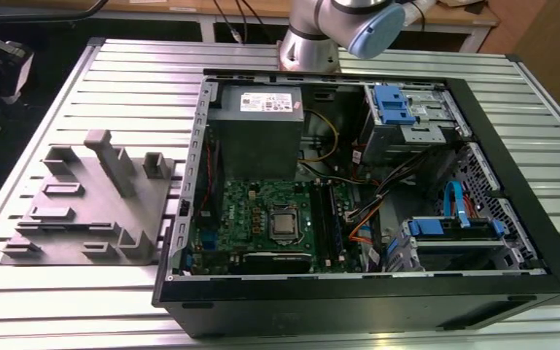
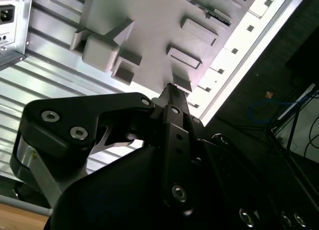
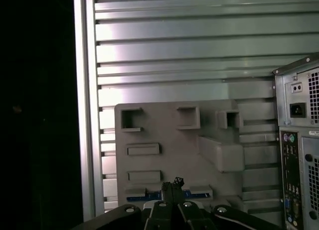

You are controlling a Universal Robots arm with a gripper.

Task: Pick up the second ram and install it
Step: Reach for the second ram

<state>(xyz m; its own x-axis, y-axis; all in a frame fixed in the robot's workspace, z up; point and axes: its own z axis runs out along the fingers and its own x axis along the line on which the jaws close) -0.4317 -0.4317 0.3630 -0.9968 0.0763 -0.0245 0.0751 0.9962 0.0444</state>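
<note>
The second ram (image 3: 195, 194) is a dark strip with blue on it, lying in a slot at the edge of the grey holder tray (image 3: 164, 135). In the second wrist view a dark strip (image 2: 220, 14) shows in a slot of the tray (image 2: 149, 26). My gripper (image 3: 172, 183) hangs above the tray near that slot, apart from the strip. Its black fingers are shut with nothing between them. In the second wrist view the gripper (image 2: 172, 88) tapers to a tip over the tray. The tray (image 1: 66, 219) lies on the exterior view's left of the open computer case (image 1: 378, 292).
Inside the case lie the green motherboard (image 1: 260, 211), its long memory slots (image 1: 334, 219), a power supply (image 1: 256, 117), blue drive brackets (image 1: 392, 106) and loose cables. A tall grey slab (image 1: 114, 160) stands up from the tray. The slatted metal table (image 1: 144, 65) carries everything.
</note>
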